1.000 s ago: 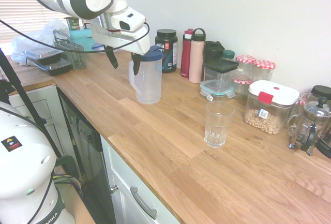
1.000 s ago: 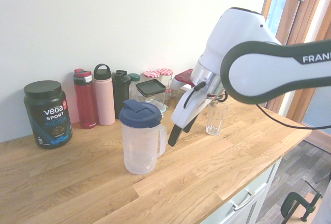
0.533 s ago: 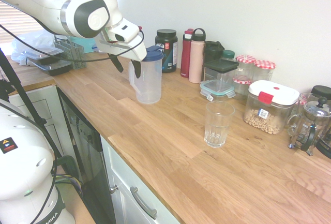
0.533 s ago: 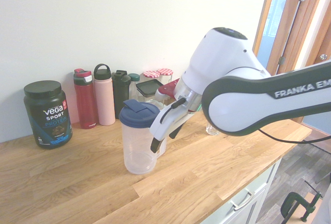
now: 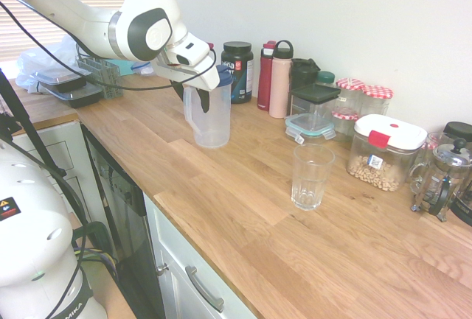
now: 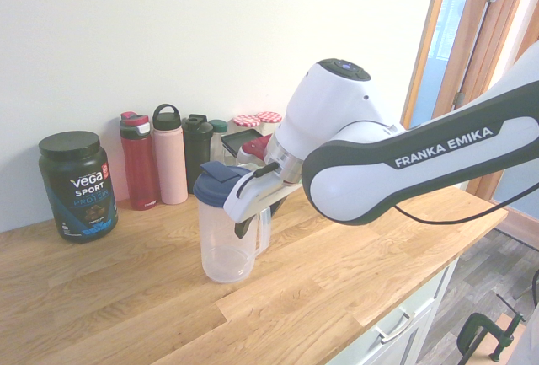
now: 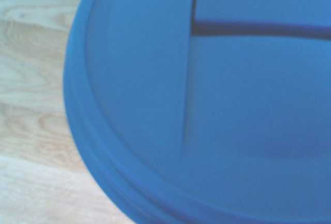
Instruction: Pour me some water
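At upper left, the gripper [image 5: 198, 95] straddles the jug [image 5: 211, 121] handle, fingers apart and gripping nothing; next it must clamp, then carry toward the glass [image 5: 310, 177].

Wrist view: frame filled mostly by a blue lid [image 7: 207, 105], seen from close above and soft in focus. Its rounded rim [image 7: 85, 146] curves along one side, with a stepped edge. A dark groove [image 7: 248, 29] crosses the lid surface and meets a second, fainter seam [image 7: 189, 79] at a right angle (outline of a flap, apparently). Beyond the rim, pale wooden countertop [image 7: 31, 79] with visible grain.
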You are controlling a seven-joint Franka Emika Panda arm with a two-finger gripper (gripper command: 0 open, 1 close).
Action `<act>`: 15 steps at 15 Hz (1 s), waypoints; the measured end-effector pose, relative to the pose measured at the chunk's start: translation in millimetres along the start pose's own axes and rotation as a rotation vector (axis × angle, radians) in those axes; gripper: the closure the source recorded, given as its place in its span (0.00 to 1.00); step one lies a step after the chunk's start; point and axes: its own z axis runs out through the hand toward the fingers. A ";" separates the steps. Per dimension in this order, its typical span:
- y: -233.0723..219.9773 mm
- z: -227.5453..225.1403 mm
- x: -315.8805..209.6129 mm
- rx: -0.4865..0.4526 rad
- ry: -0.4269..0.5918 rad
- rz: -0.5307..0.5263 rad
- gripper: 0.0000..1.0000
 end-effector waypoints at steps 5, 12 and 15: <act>-0.1 1.0 -0.6 -0.004 -0.003 -0.002 1.00; 0.9 -0.8 -0.8 -0.009 -0.008 -0.001 1.00; 3.0 -6.9 -0.5 -0.008 -0.012 0.001 1.00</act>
